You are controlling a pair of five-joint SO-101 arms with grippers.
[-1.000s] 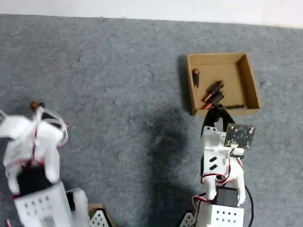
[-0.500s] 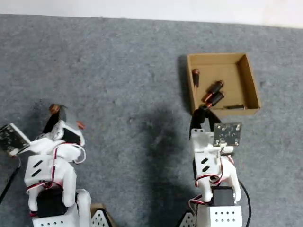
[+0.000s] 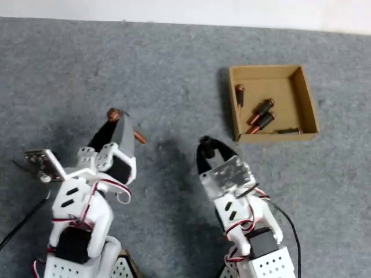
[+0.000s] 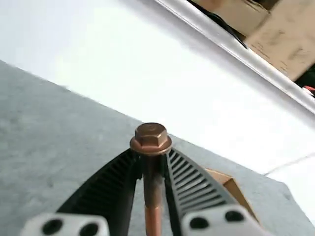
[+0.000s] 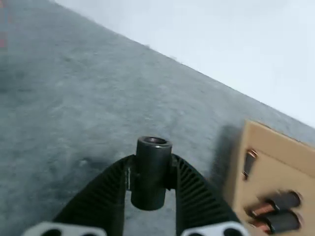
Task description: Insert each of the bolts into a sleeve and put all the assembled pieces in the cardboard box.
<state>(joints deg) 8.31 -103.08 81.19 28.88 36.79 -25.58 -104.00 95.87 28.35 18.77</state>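
Note:
My left gripper [image 3: 114,123] is shut on a copper bolt [image 3: 113,114], raised left of the table's middle. In the left wrist view the bolt [image 4: 151,140] stands between the fingers, its hex head above the left gripper [image 4: 151,158]. My right gripper [image 3: 204,145] is shut on a black sleeve [image 5: 151,172], left of the box's near corner. The sleeve's open bore points away from the right gripper [image 5: 151,164]. About a hand's width of carpet separates the two grippers. The cardboard box [image 3: 305,101] at the back right holds several bolt-and-sleeve pieces [image 3: 261,108].
Grey carpet covers the table, with a white wall edge along the far side. The box [image 5: 280,147] lies ahead of the right gripper and to one side, its pieces [image 5: 278,201] showing inside. A corner of the box [image 4: 224,180] peeks past the left gripper.
The left arm has swung right toward the table's middle with the bolt. The right arm has drawn back from the box's edge and turned left toward the left gripper.

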